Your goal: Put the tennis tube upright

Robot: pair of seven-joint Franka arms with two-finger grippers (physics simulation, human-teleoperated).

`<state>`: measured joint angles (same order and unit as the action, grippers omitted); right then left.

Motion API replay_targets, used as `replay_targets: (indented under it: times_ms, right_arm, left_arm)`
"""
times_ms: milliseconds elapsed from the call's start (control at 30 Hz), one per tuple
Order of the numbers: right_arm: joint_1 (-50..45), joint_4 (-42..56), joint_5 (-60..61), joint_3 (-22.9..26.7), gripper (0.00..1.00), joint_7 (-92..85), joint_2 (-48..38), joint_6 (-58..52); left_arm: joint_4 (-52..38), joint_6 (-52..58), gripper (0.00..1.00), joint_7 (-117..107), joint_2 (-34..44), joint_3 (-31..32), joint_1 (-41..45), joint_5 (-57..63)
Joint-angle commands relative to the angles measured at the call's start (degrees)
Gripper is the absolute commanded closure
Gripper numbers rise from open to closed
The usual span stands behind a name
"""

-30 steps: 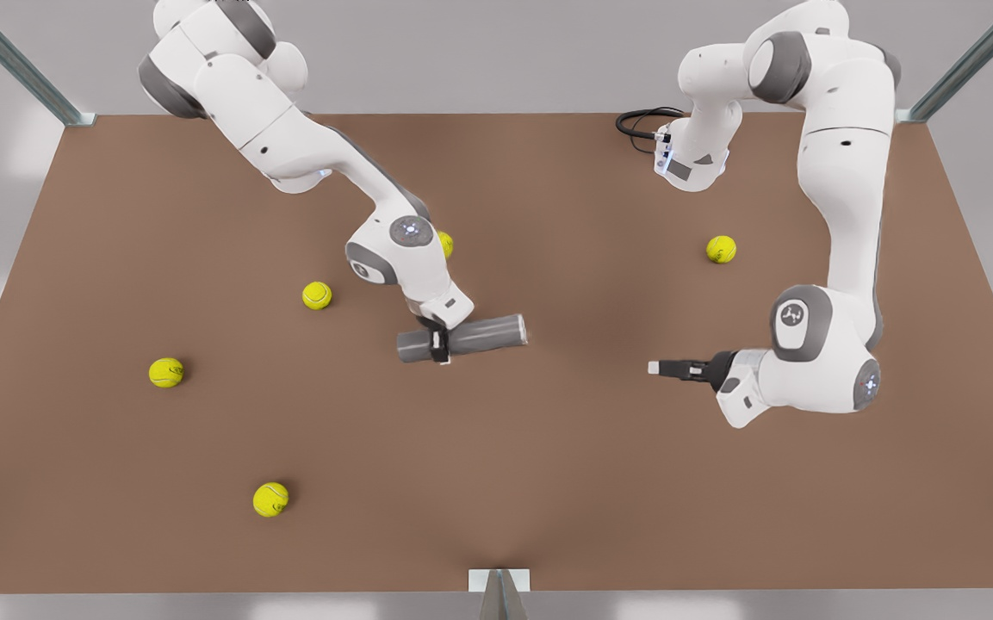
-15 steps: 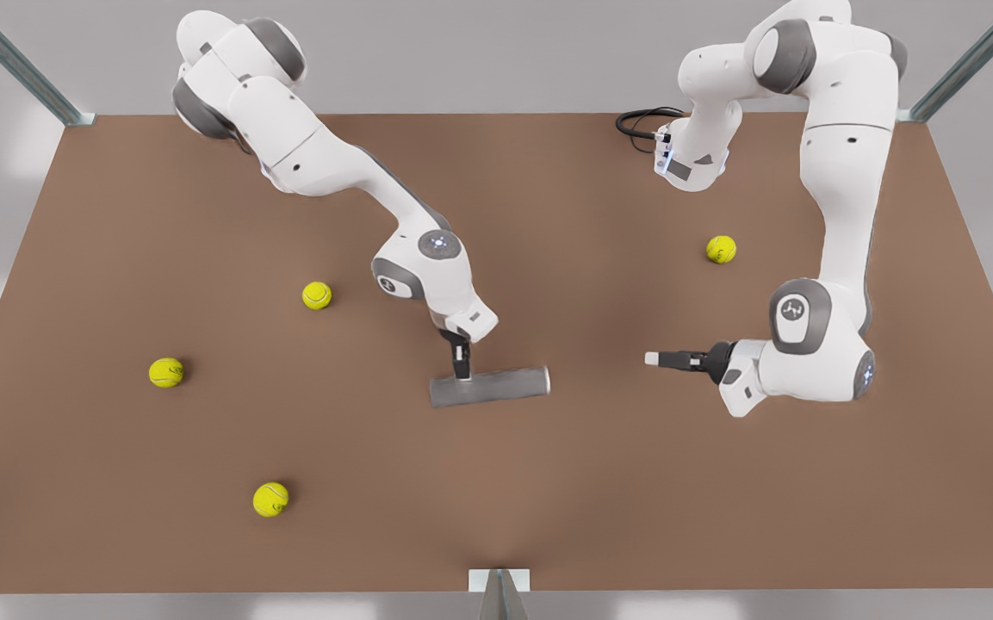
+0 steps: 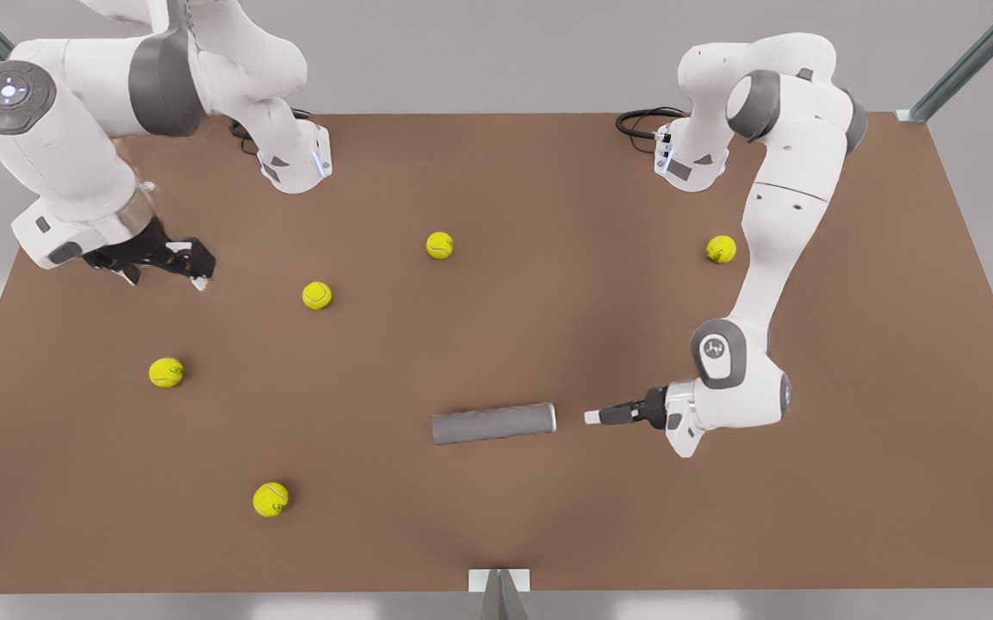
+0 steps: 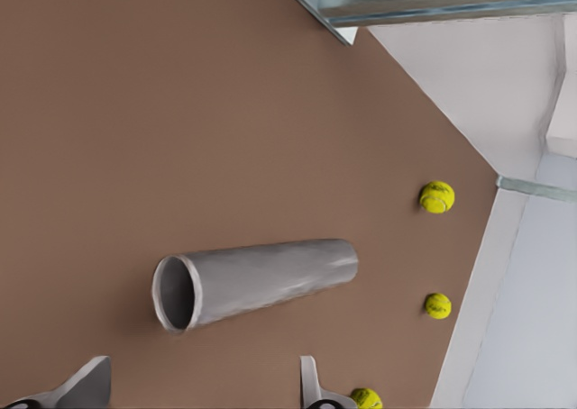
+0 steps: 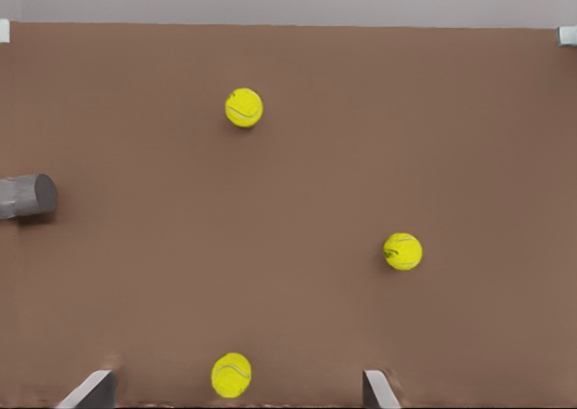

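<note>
Tube (image 3: 493, 424) lies flat on the surface (image 3: 565, 198), toward 6 o'clock of its middle in the front view. Its long axis runs from 9 to 3 o'clock, and nothing touches it.

Far off at the tube's 10 o'clock hangs my right gripper (image 3: 167, 274), near the edge at the front view's left. Its jaws are spread wide and hold nothing. From its wrist camera the tube's closed end sits well away, so I judge this arm to be the waiting one.

Between there and the tube lie four of the balls: one (image 3: 166, 372) at the tube's 9 o'clock, one (image 3: 270, 499) at 8, one (image 3: 317, 295) at 10 and one (image 3: 439, 245) at 11. All are loose on the surface and well apart from the tube. A fifth (image 3: 721, 249) lies out at 2 o'clock.

The tube's silvery rim is at its 3 o'clock end. Its mouth faces my left wrist camera, and I see no ball in that mouth. Deeper in is too dark to tell.

Just off that rim, at the tube's 3 o'clock, is my left gripper (image 3: 591, 417). It is low, nearly in line with the axis, and apart from the tube. Its jaws stand wide open and empty. It is much the nearer gripper, so I expect the tipping-up to fall to it. The grip has to come at the rim end, across the axis.
</note>
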<state>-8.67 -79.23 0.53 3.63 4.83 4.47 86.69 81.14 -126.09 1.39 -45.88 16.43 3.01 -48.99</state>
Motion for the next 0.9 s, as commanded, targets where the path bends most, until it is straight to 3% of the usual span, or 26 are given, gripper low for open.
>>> replay_targets:
  times_ms: [0,100,233,333,600,733,867]
  right_arm:
    - [2.2,0.0,0.6,0.1,0.00,-3.6,0.1,0.5]
    - [2.7,-6.6,-3.3,-1.3,0.00,-6.2,-2.3,7.6]
    - [2.5,-8.8,-3.2,-1.3,0.00,-5.2,0.0,8.7]
    - [3.0,-8.4,-2.9,-1.2,0.00,-5.2,4.2,8.4]
    - [4.6,-8.1,-2.0,-1.6,0.00,-6.2,4.2,13.5]
    - [4.7,-8.0,-2.2,-5.3,0.00,-5.2,3.2,12.5]
    - [4.9,-8.0,-2.2,-5.3,0.00,-5.2,5.4,15.1]
  left_arm:
    - [-0.6,-0.2,0.01,0.0,-0.4,0.0,0.1,-2.3]
    - [-4.8,-1.1,0.01,0.2,-4.0,0.1,0.9,-3.0]
    - [-9.7,-1.5,0.01,0.5,-7.8,0.1,1.8,-3.9]
    - [-12.8,-2.7,0.01,0.6,-10.5,0.2,2.9,-4.3]
    - [-17.5,-5.1,0.01,4.0,-16.9,0.4,4.5,-4.8]
    - [-19.5,-5.1,0.01,4.3,-18.3,0.4,4.5,-4.8]
    - [-22.3,-6.0,0.01,4.4,-20.7,0.5,5.2,-5.1]
